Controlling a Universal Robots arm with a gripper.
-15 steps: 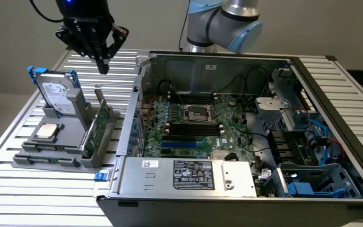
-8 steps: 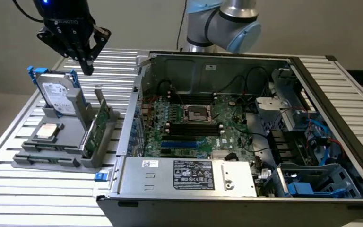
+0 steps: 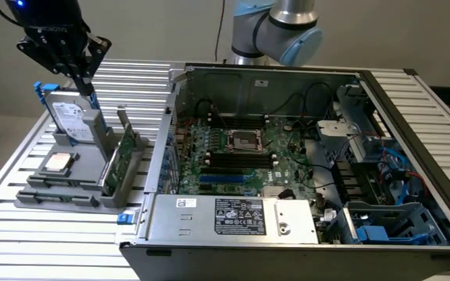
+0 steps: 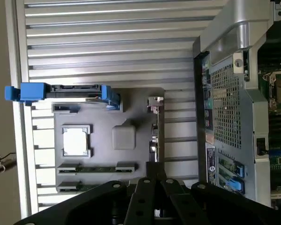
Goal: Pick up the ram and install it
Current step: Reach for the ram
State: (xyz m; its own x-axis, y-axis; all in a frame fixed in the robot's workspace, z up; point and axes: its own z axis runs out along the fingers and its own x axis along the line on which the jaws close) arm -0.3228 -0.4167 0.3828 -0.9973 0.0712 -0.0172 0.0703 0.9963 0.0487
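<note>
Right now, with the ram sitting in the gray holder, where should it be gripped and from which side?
Probably the upper long edge, near its middle, from straight above, pinching across the thin faces. The ram stands on edge in a slot of the gray holder, so just that edge is exposed.

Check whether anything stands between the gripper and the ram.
Nothing visible does. The shut gripper hangs above the grey holder; the ram lies uncovered in it, apart from the upright hard drive.

Ribbed metal table (image 3: pixel 45 237), matt plastic holder (image 3: pixel 57 199)
</note>
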